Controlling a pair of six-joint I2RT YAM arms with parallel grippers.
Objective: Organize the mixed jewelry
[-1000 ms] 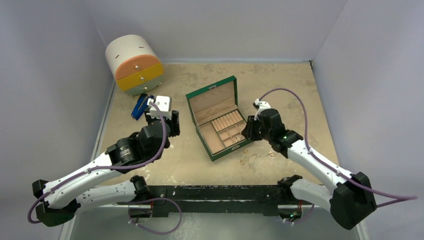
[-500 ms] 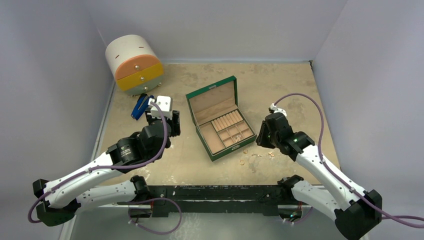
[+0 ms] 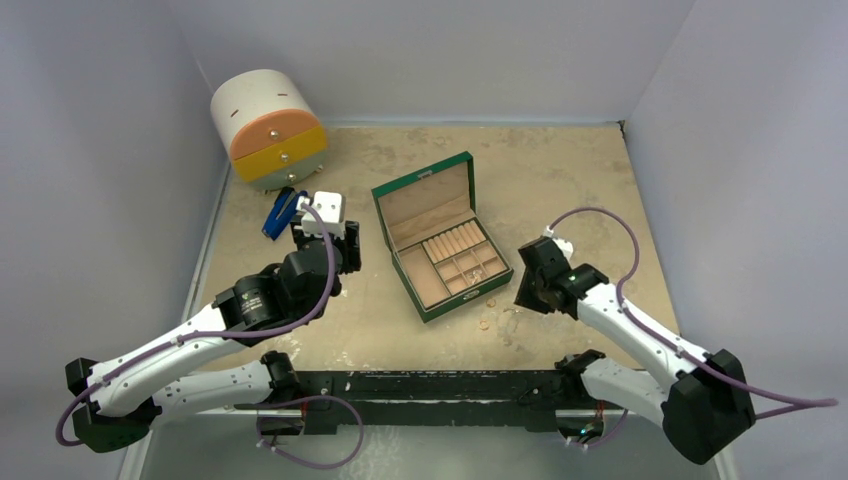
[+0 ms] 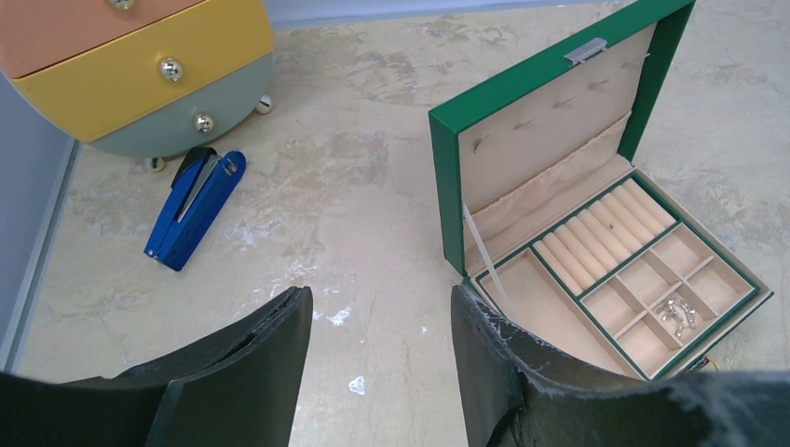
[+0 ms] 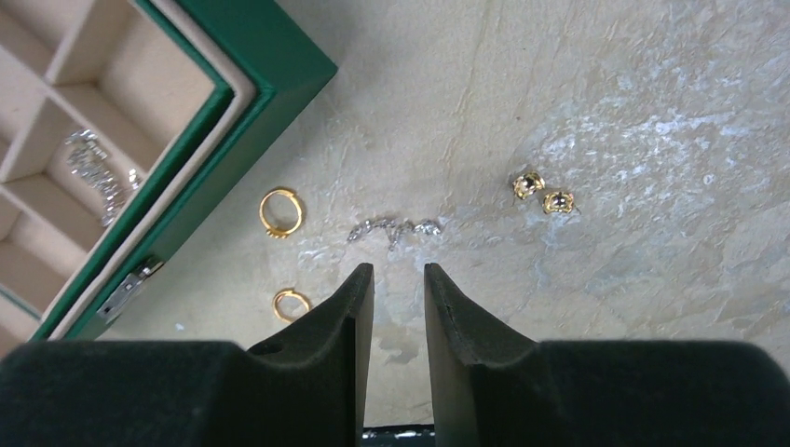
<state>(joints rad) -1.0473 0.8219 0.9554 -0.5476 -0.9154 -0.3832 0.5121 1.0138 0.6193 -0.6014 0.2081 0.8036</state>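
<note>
The mixed jewelry lies on the table beside the open green box. In the right wrist view I see a gold ring, a smaller gold ring, a thin silver piece and two gold earrings. Another silver piece rests in a box compartment, also seen as silver piece. My right gripper hovers just short of the loose silver piece, open by a narrow gap, holding nothing. My left gripper stands open and empty left of the green box.
A round drawer cabinet with orange, yellow and pale green drawers stands at the back left. A blue-handled tool lies on the table in front of it. Grey walls close in the table on three sides.
My right arm has pulled back from over the box's front compartments, toward the near right, and now hangs over the loose jewelry on the table. The left arm has not moved.
</note>
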